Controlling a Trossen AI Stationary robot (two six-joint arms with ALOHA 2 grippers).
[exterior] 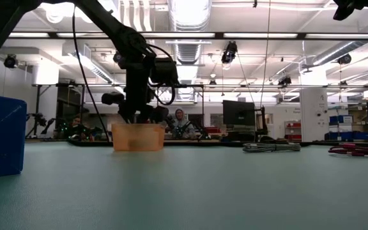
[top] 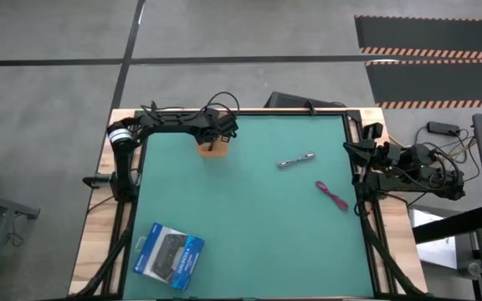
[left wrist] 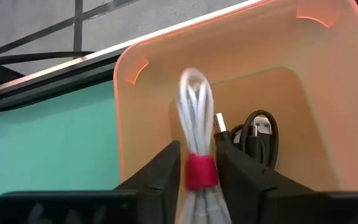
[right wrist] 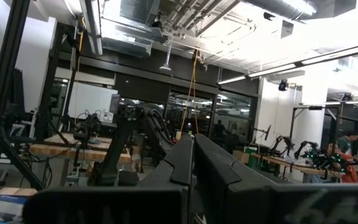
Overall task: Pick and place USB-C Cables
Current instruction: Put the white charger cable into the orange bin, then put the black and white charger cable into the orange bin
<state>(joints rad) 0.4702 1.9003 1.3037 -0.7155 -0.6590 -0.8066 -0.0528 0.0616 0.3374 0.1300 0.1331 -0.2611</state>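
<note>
**White cable poised over the orange bin**

The left gripper [left wrist: 199, 180] hangs directly over a small translucent orange plastic bin [top: 214, 149] that stands near the far left corner of the green table mat [top: 249, 217]. Between its two dark fingers [left wrist: 160, 174] sits a white bundled USB-C cable [left wrist: 196, 118], looped and bound by a red band, with its looped end pointing down into the bin. The fingers stand on either side of the bundle at the band; whether they press on it or have just parted from it cannot be told. On the bin's floor lies a black coiled USB-C cable [left wrist: 260, 134], just beside the white one.

Two more cables lie out on the mat, right of centre. A silver-grey bundled cable [top: 295, 160] rests towards the far side, and a magenta-pink bundled cable [top: 331, 196] lies nearer and further right, close to the mat's right edge; the two are apart from each other.

The right gripper [right wrist: 193, 163] waits above the right edge of the mat, lifted and aimed out into the room, its jaws together and holding nothing.

A blue-and-black rectangular box [top: 169, 256] lies at the near left part of the mat, well apart from the bin and the cables.
</note>
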